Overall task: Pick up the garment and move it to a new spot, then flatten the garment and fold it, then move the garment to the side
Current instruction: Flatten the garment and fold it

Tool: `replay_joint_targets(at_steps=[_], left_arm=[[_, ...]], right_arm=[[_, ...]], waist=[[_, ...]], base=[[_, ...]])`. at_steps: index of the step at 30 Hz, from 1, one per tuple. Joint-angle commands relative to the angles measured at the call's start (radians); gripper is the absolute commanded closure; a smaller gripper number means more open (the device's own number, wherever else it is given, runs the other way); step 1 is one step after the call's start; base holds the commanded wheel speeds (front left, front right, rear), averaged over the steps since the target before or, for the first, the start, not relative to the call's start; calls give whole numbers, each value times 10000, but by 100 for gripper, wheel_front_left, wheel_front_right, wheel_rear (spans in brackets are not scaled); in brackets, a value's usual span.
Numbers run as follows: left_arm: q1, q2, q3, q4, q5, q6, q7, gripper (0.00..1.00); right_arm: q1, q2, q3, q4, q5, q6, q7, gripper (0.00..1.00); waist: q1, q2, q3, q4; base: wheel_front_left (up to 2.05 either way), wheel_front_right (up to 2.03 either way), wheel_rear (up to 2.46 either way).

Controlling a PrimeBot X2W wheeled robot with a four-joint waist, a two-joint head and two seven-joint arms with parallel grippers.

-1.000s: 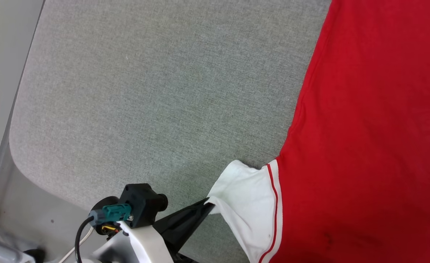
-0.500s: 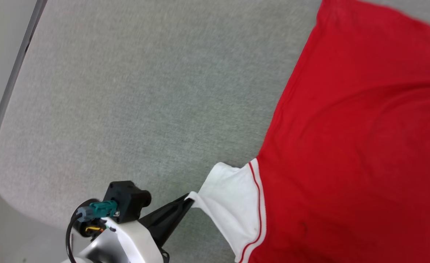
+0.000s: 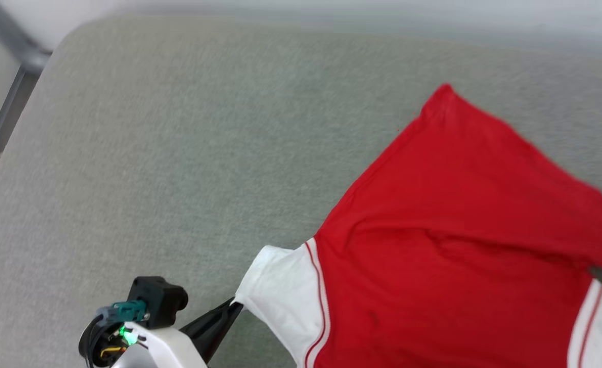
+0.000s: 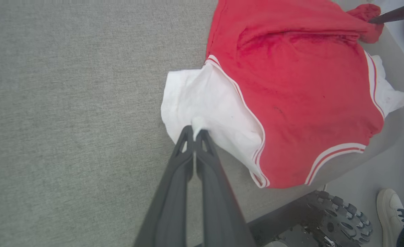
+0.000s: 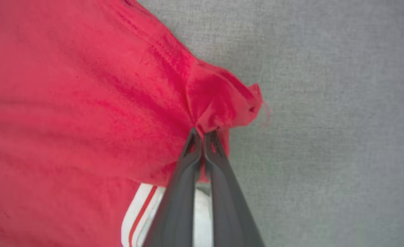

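The garment point(image 3: 449, 245) is a red shirt with white sleeves and red striped trim, lying back side up on the grey padded table point(image 3: 178, 153). My left gripper point(image 3: 235, 305) is shut on the edge of its white sleeve point(image 4: 205, 99), the fingertips pinching a fold of white cloth point(image 4: 195, 129). In the right wrist view my right gripper point(image 5: 202, 132) is shut on a bunched red corner of the garment point(image 5: 219, 103), lifted off the table. That same red corner shows at the top right of the left wrist view point(image 4: 366, 20). Lettering and number are hidden.
The grey table point(image 4: 68, 103) has free room to the left of the garment. Its near edge runs at the lower right of the left wrist view, with the robot's wheeled base point(image 4: 325, 219) and a person's white shoe point(image 4: 389, 212) on the floor below.
The head camera has tilted up, so the table's far edge and the garment's far corner now show. The red body has bunched up, its right side pulled inward and a second white sleeve showing.
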Motion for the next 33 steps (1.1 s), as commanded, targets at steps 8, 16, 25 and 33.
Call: replay_joint_targets(at_steps=[8,16,25,33], left_arm=[[486,-8,207,277,-173,267,-486,100],[558,-231,341,506,-243,315,-850,100],[391,-734,330,854,-290,249,-1178,100],[239,-729,280,926,-193,146,-1163,100]], right_arm=[[1824,276,-226,-1093,702,-8,-144,100],[3542,665,-487,-2185,1001,-8,-480,100],[4682,1336,-526,-2111,1146,-8,-1121,100],[4294,1155,-276,-1945,1429,-8,-1764,0]], waist=[[2,0,-1125,-1049],[2,0,-1394,-1367],[2,0,-1370,-1372],[2,0,-1279,-1253]], base=[[0,0,0],[0,0,0],[0,0,0],[0,0,0]])
